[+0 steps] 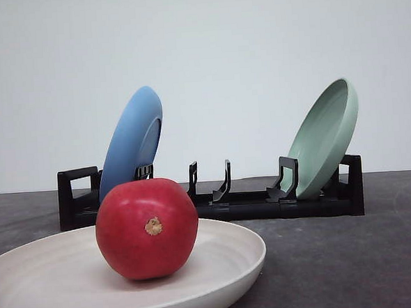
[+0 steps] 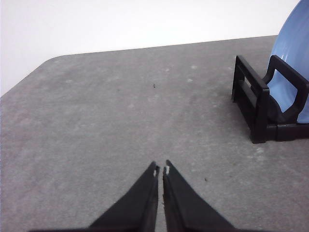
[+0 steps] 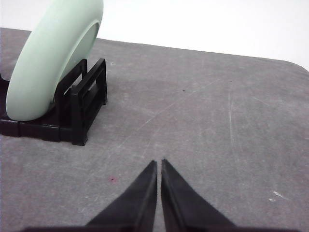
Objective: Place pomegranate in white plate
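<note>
One pomegranate [image 1: 147, 229] is seen resting inside the white plate [image 1: 230, 268] at the near left of the worktop [image 1: 351, 257], its base set on the plate's shallow floor and its small tan nub turned toward the near side. The fruit is glossy, deep red and almost round, so no long axis is offered; it appears whole and unmarked. The plate is matte and cream-toned, far wider than the fruit, and its raised rim is cut off by the near edge of the front view.

Behind it, a black rack [image 1: 215, 202] is stretched across the far side, with a blue plate [image 1: 131, 141] leaned in its left end and a pale green plate [image 1: 324, 136] in its right.

The left hand [image 2: 161, 170] is shown with its two dark fingers pressed almost tip to tip, holding nothing, over bare worktop beside the rack's blue-plate end. The right hand [image 3: 159, 163] is likewise drawn narrow and empty, near the green-plate end. Which way the fruit lies from either hand cannot be told from the wrist views, though the left arm is judged the nearer, the plate being on that side. The placing is judged complete.
</note>
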Robot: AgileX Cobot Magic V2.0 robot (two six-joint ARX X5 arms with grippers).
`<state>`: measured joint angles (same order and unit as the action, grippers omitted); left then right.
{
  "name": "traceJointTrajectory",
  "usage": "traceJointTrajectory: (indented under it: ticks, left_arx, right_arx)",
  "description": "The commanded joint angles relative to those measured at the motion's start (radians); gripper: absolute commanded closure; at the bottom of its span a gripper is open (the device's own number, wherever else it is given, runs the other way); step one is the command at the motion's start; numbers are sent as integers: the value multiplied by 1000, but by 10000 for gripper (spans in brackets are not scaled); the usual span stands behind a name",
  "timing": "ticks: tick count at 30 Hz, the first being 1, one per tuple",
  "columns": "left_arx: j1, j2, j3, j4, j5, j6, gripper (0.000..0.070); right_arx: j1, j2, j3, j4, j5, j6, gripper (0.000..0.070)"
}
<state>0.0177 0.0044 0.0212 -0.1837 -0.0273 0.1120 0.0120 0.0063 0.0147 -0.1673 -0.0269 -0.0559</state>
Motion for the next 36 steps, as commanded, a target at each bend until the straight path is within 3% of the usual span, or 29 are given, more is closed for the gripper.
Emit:
traceJointTrajectory:
  ticks: [1, 36]
  left_arx:
    - [2, -2, -9, -3, 1, 6, 700]
    - [2, -2, -9, -3, 1, 6, 700]
  right_arx:
    - [-2, -3, -4, 11, 1, -1, 692]
    - [-2, -3, -4, 11, 1, -1, 692]
